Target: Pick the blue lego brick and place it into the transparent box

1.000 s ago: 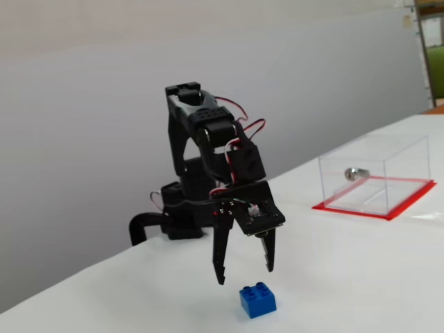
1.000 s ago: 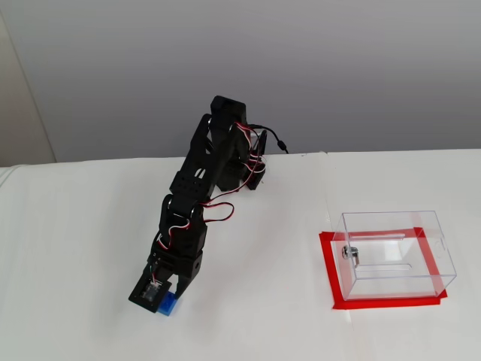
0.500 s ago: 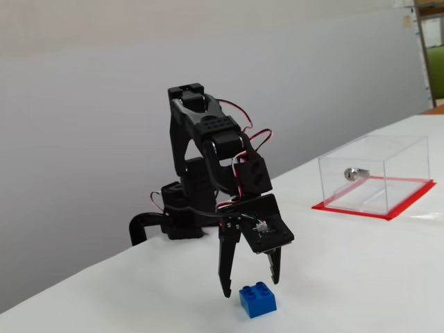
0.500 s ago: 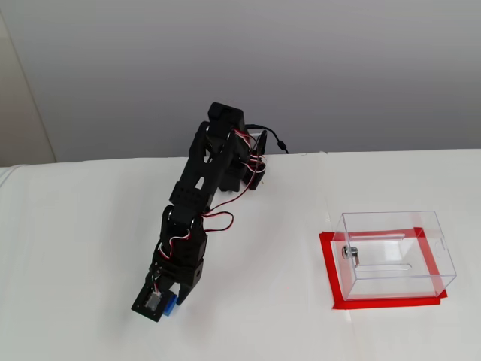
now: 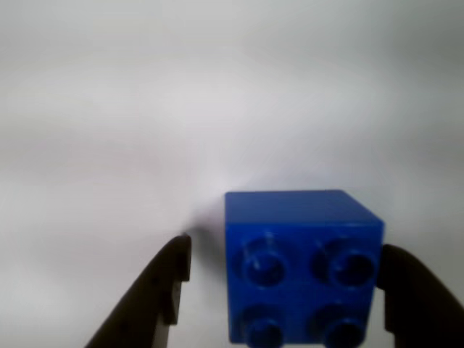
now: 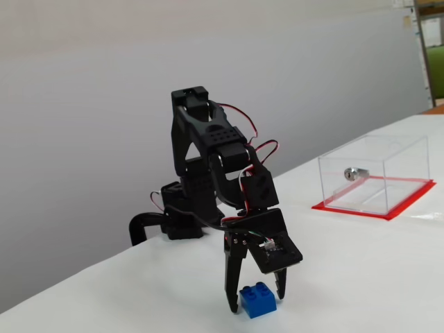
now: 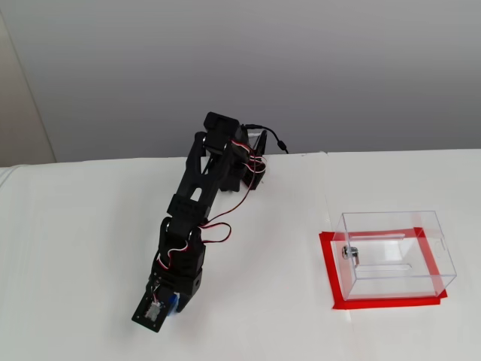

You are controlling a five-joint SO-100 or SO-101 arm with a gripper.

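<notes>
The blue lego brick (image 5: 301,268) lies studs-up on the white table. It stands between the two black fingers of my gripper (image 5: 288,250), which is open. In the wrist view the right finger sits close to the brick and the left one is a gap away. A fixed view from the side shows the gripper (image 6: 257,300) lowered over the brick (image 6: 259,302), fingertips near the table. From above, only a sliver of the brick (image 7: 172,302) shows under the gripper (image 7: 159,312). The transparent box (image 6: 374,172) stands on its red base (image 7: 334,289), far to the right.
A small silver lock is fitted to the box's left wall, also seen from above. The arm's base (image 6: 177,215) stands behind the gripper near the grey wall. White table (image 7: 263,316) stretches between the gripper and the box.
The arm has reached forward and down, bringing the open gripper from above the brick to around it. The brick and the box have not moved.
</notes>
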